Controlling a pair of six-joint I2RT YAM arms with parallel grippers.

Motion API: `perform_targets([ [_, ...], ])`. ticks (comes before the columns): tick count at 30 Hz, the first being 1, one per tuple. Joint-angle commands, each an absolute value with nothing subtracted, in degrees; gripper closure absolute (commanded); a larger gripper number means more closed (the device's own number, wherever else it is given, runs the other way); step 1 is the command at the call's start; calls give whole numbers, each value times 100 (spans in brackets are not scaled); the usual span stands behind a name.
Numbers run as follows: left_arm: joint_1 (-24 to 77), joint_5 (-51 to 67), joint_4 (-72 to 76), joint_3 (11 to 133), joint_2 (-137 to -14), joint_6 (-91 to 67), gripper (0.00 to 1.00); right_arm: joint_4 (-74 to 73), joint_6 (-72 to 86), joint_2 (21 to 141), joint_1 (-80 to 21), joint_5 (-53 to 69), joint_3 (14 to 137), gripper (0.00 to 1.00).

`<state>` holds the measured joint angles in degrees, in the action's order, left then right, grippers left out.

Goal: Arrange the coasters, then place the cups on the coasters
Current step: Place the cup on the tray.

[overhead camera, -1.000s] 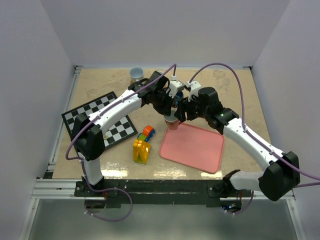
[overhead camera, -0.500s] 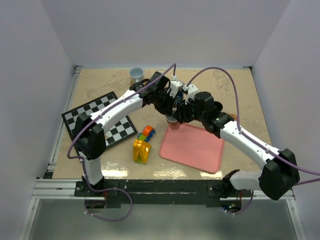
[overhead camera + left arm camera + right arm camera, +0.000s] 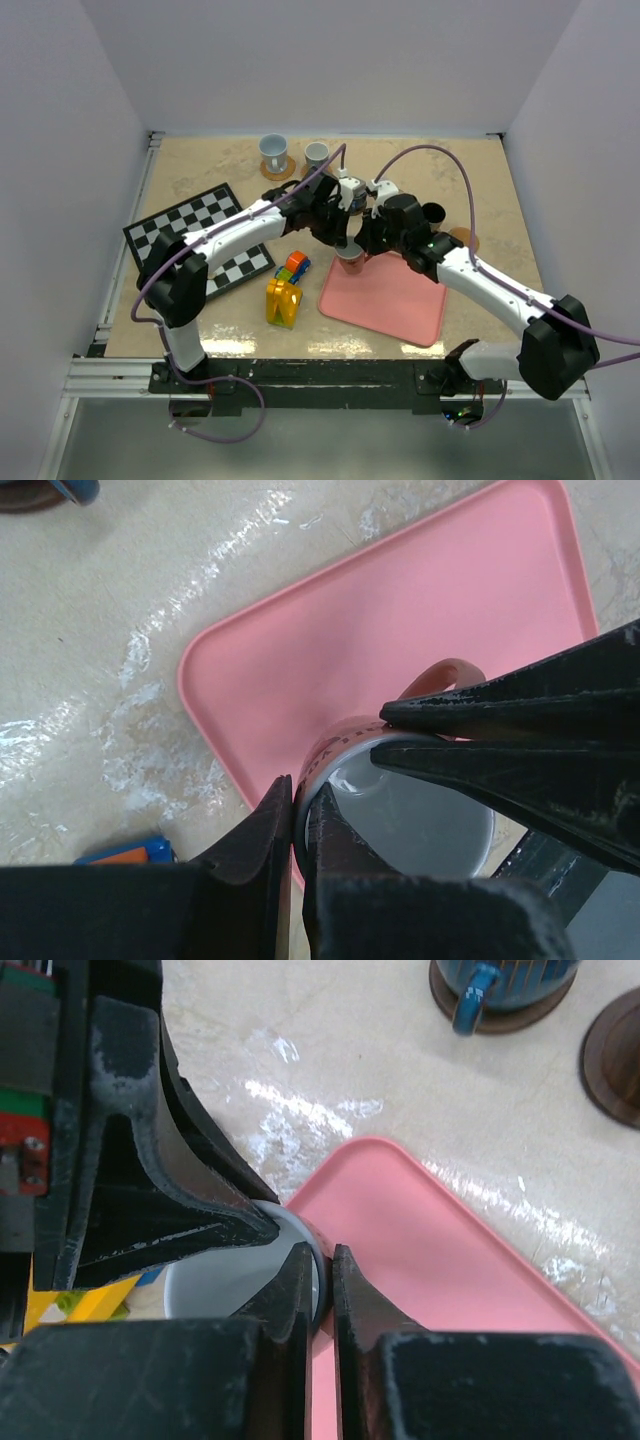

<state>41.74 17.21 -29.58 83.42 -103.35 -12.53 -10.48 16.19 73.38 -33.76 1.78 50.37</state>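
Tan cup [image 3: 420,825] at centre of the top view, at the upper-left corner of the tray [image 3: 400,610], left gripper [image 3: 298,795] clamped on one side of its rim, right gripper [image 3: 321,1255] clamped on the opposite side.

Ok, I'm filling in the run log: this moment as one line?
left gripper: shut on tan cup rim | right gripper: shut on same rim | cup: over pink tray corner
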Motion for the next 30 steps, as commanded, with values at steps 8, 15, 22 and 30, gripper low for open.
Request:
perform_targets([
  [8, 4640, 1037, -1706, 7885, -9739, -836, 100, -1925, 2451, 6778, -3358, -816, 4782, 54],
  [15, 5018, 704, -1661, 7699, -9940, -27, 100, -1960, 2873, 5688, -3357, -1318, 4614, 37],
  [22, 5212, 88, -1539, 7436, -10011, 325, 100, -2013, 3181, 4826, -3366, -1626, 4553, 36],
  [30, 5300, 123, -1652, 7383, -10143, 378, 83, -2013, 3243, 4676, -3366, -1670, 4553, 33],
])
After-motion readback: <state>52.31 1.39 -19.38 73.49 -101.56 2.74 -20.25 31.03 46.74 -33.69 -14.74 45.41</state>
